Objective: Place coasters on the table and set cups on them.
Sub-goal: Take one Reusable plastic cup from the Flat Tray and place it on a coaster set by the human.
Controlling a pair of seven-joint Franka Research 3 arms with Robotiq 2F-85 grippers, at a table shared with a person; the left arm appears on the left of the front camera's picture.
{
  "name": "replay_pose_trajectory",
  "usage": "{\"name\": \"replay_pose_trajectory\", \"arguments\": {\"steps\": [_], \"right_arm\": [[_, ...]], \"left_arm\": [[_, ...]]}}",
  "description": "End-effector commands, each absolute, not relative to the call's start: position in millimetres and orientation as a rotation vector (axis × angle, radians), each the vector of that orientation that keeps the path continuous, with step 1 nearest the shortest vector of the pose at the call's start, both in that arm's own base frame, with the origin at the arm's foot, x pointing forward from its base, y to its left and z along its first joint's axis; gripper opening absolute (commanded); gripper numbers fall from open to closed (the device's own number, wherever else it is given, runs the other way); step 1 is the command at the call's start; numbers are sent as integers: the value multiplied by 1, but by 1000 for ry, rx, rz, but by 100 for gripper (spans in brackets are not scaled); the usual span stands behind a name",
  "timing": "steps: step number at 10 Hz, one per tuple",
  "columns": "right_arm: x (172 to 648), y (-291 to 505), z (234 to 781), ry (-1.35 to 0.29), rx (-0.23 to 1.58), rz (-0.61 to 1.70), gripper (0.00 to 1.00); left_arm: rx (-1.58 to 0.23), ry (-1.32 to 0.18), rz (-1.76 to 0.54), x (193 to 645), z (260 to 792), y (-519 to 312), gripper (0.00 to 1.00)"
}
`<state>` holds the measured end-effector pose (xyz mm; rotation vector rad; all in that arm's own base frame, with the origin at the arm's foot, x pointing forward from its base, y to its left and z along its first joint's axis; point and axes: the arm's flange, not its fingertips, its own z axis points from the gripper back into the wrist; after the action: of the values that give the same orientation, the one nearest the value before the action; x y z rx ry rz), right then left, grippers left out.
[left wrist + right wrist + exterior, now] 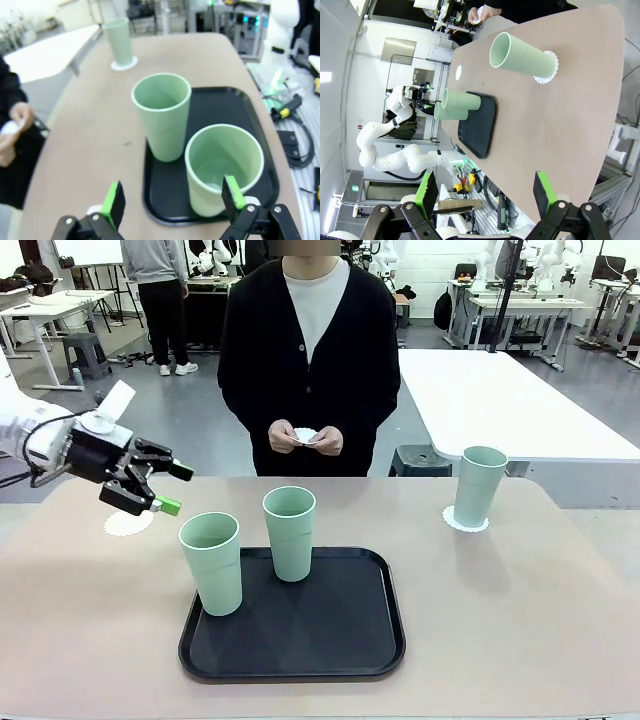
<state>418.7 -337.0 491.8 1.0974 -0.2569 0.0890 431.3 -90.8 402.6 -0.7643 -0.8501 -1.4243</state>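
While two cups wait on the tray, one is set on its coaster at far right.
The bench point(520, 620) carries a black tray point(320, 630) near the middle. A near cup point(212, 562) and a far cup point(289, 532) stand upright on it, seemingly yet to be placed. A third cup point(480, 485) stands far right on a coaster point(466, 522), so that place looks finished. A bare coaster point(128, 524) lies at left, likely ready for the next cup, and the person's hands point(305, 436) hold another. The left fingers point(168, 506) hang wide and empty beside the near cup. The right fingers point(542, 192) are wide and empty too, by the bench's right end.
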Motion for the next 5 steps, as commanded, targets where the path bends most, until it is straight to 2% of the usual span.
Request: {"name": "replay_pose_trajectory", "arguments": {"steps": [1, 2, 3, 5], "right_arm": [[420, -335, 494, -265, 1106, 81, 100], [420, -335, 494, -265, 1106, 81, 100], [420, -335, 494, -265, 1106, 81, 100], [420, -335, 494, -265, 1106, 81, 100]], "left_arm": [[-751, -725, -1421, 434, 419, -91, 100], [-692, -656, -1387, 434, 434, -96, 100], [-769, -801, -1420, 431, 400, -94, 100], [-769, -801, -1420, 431, 400, -94, 100]]}}
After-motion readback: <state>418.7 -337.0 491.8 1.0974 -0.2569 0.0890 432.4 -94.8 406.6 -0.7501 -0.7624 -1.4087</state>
